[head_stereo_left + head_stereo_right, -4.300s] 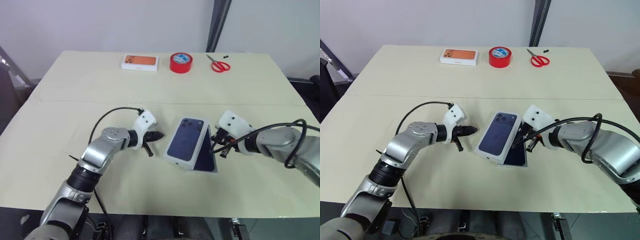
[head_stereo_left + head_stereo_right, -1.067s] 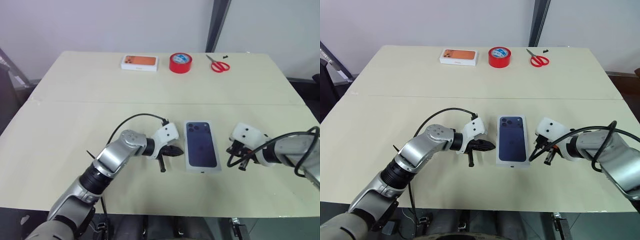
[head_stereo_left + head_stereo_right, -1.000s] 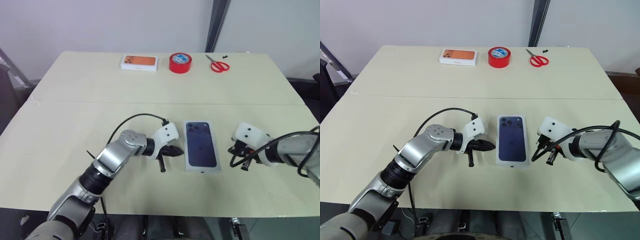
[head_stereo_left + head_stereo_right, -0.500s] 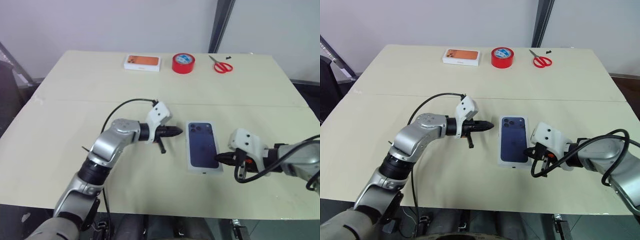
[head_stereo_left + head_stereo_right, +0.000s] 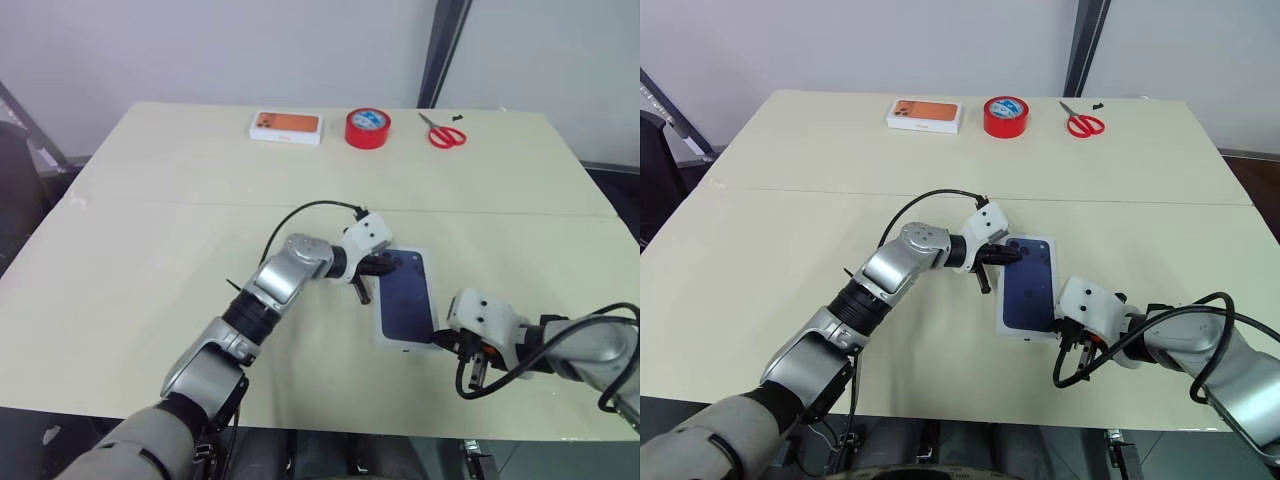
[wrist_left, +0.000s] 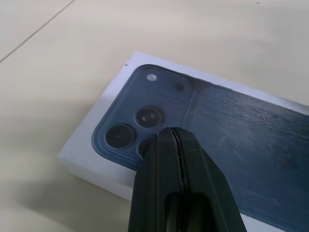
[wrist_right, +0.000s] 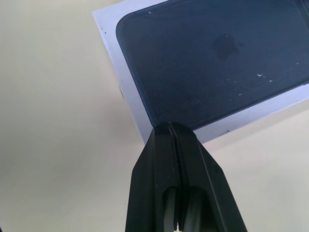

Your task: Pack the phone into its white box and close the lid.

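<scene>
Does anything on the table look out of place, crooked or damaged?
Nothing stands out. The phone's white box lies flat and closed, slightly turned on the table. The orange-pictured box, red tape roll and red scissors lie tidily along the far edge.

Cream tabletop (image 5: 150,250) with three items in a row along its far edge. Taking the red tape roll (image 5: 367,127) as landmark: a white box with an orange phone picture (image 5: 286,126) lies to its left, well apart, and red-handled scissors (image 5: 444,131) lie to its right, blades pointing away to the left, near a small dark object (image 5: 456,116) at the table's far edge.
</scene>
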`<state>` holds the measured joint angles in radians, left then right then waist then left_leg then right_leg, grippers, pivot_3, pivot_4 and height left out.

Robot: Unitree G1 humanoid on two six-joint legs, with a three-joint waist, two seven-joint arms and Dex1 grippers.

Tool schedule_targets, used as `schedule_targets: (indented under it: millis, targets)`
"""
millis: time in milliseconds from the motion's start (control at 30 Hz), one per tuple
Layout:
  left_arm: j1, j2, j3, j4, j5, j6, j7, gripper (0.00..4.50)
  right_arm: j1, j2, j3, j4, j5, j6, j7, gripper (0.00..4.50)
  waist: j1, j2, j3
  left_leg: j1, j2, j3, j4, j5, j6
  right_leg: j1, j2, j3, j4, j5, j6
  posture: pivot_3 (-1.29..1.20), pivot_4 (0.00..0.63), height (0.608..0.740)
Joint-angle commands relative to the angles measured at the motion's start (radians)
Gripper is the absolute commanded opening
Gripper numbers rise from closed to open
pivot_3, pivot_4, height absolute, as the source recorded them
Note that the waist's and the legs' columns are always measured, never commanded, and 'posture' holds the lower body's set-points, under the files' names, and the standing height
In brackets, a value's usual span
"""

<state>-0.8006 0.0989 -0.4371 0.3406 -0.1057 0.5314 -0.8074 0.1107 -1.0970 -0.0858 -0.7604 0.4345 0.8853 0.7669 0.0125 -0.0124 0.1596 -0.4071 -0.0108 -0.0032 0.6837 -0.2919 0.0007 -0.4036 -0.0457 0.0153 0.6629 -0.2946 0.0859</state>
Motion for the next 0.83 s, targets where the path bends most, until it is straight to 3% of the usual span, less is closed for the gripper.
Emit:
schedule_targets:
  millis: [33,267,467,633,833]
  targets:
    - [0.044,0.030,0.083,-0.062,-0.031,-0.001,0.014,0.00,-0.023,0.067,-0.074,0.045,-0.005,-0.034,-0.042,0.01,-0.004,0.000,0.000,0.000,0.000,0.000,0.000,0.000,0.000,0.000,0.000,0.000,0.000,0.000,0.000,0.00,0.150,0.729]
    - [0.229,0.229,0.364,-0.412,-0.148,0.055,0.057,0.00,-0.145,0.196,-0.269,0.337,0.005,-0.151,-0.082,0.01,-0.020,0.001,0.000,0.000,0.001,0.000,0.000,0.001,-0.001,-0.002,0.000,0.000,0.003,0.000,0.000,0.00,0.150,0.729]
    - [0.421,0.408,0.596,-0.560,-0.234,0.133,0.075,0.00,-0.169,0.230,-0.357,0.497,0.059,-0.224,-0.004,0.01,-0.021,0.001,0.000,0.000,0.001,0.000,-0.001,0.001,-0.001,-0.002,-0.001,0.000,0.002,0.000,0.000,0.00,0.150,0.729]
    - [0.616,0.453,0.720,-0.698,-0.331,0.172,0.074,0.00,-0.164,0.261,-0.406,0.528,0.123,-0.258,0.049,0.01,-0.022,0.001,0.000,0.000,0.001,0.000,-0.001,0.001,-0.001,-0.002,-0.002,0.000,0.002,0.000,0.000,0.00,0.150,0.729]
    - [0.709,0.464,0.786,-0.750,-0.383,0.183,0.117,0.00,-0.188,0.275,-0.405,0.532,0.163,-0.234,0.044,0.01,-0.021,0.002,0.000,0.000,0.001,0.000,-0.001,0.000,-0.002,-0.002,-0.003,0.000,0.002,0.000,0.000,0.00,0.150,0.729]
